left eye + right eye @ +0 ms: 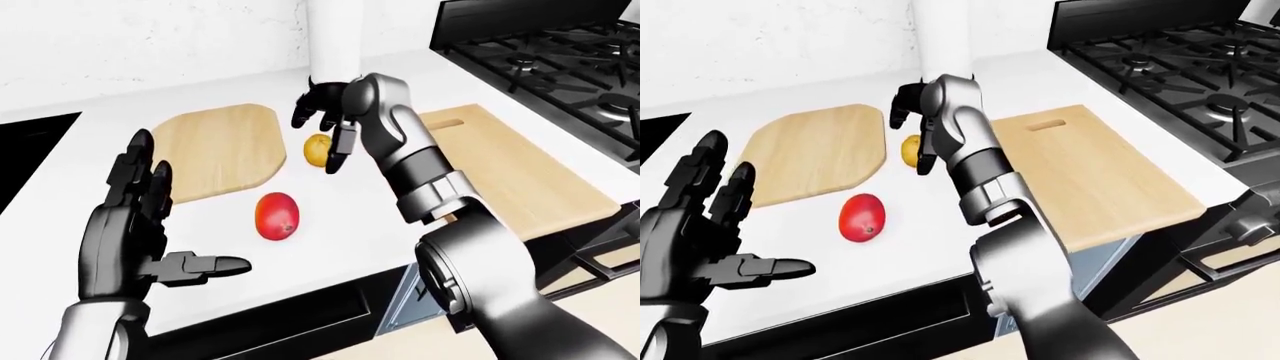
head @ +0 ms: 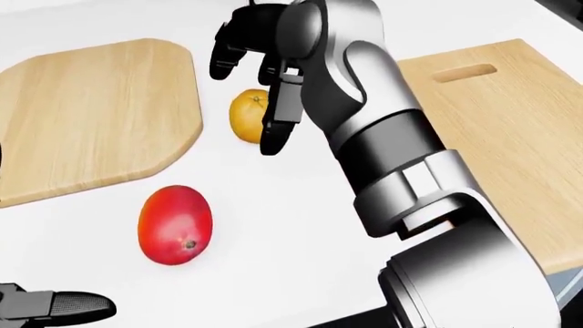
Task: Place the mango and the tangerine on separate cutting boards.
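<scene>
now we see our right hand (image 2: 260, 65) in the head view's upper middle, fingers spread apart over the tangerine (image 2: 246, 116), not clamped. the mango (image 2: 175, 224) lies lower left on the white counter (image 2: 273, 225), between two cutting boards (image 2: 91, 116). our left hand (image 1: 135, 225) hangs splayed, empty.

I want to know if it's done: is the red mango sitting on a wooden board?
No, the mango lies on the white counter, just off the left cutting board.
</scene>
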Controlling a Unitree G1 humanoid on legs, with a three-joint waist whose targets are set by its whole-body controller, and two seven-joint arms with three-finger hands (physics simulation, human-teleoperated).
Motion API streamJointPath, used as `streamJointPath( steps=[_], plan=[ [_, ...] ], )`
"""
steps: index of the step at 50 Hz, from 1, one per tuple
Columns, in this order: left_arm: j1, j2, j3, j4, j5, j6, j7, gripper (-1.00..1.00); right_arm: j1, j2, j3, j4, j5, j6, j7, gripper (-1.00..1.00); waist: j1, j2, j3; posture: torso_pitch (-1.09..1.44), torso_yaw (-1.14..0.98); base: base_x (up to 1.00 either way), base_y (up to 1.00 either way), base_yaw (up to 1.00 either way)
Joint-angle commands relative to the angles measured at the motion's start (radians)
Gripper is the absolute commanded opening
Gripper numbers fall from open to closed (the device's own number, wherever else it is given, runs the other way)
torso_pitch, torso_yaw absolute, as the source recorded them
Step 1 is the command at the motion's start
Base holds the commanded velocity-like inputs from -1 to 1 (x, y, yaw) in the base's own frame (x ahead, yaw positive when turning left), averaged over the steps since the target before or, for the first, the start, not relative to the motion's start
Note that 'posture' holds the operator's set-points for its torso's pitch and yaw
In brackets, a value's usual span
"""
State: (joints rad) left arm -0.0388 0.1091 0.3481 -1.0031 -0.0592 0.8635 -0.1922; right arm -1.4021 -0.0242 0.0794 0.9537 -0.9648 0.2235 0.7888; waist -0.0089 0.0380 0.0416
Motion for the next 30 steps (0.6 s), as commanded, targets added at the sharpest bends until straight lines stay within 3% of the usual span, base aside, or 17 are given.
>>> streamJointPath(
  steps=[1, 24, 26, 27, 29, 30],
  plan=[
    [-0.012, 0.007, 0.007, -0.029, 0.0, -0.031, 0.001, 1.0, -0.049, -0.005, -0.006, -0.033, 0.005, -0.014, -0.028, 0.44, 0.0, 0.004, -0.025, 0.0, 0.0, 0.0, 0.0, 0.0],
    [-0.023, 0.017, 0.027, -0.027, -0.009, -0.019, -0.003, 1.0, -0.06, 0.001, -0.002, 0.11, 0.031, -0.087, -0.129, 0.41, 0.001, 0.005, -0.027, 0.0, 0.0, 0.0, 0.0, 0.0],
    [-0.024, 0.017, 0.03, -0.026, -0.01, -0.019, -0.004, 1.0, -0.058, 0.002, -0.001, 0.112, 0.031, -0.09, -0.131, 0.36, 0.001, 0.005, -0.027, 0.0, 0.0, 0.0, 0.0, 0.0],
    [-0.022, 0.017, 0.03, -0.025, -0.01, -0.021, -0.004, 1.0, -0.055, 0.003, 0.0, 0.113, 0.03, -0.092, -0.134, 0.18, 0.001, 0.005, -0.027, 0.0, 0.0, 0.0, 0.0, 0.0],
    [-0.019, 0.016, 0.031, -0.023, -0.011, -0.026, -0.004, 1.0, -0.052, 0.004, 0.0, 0.115, 0.03, -0.094, -0.137, 0.15, 0.001, 0.005, -0.027, 0.0, 0.0, 0.0, 0.0, 0.0],
    [-0.016, 0.015, 0.031, -0.023, -0.011, -0.029, -0.005, 1.0, -0.049, 0.005, 0.001, 0.115, 0.03, -0.096, -0.142, 0.02, 0.001, 0.005, -0.027, 0.0, 0.0, 0.0, 0.0, 0.0]
  ],
)
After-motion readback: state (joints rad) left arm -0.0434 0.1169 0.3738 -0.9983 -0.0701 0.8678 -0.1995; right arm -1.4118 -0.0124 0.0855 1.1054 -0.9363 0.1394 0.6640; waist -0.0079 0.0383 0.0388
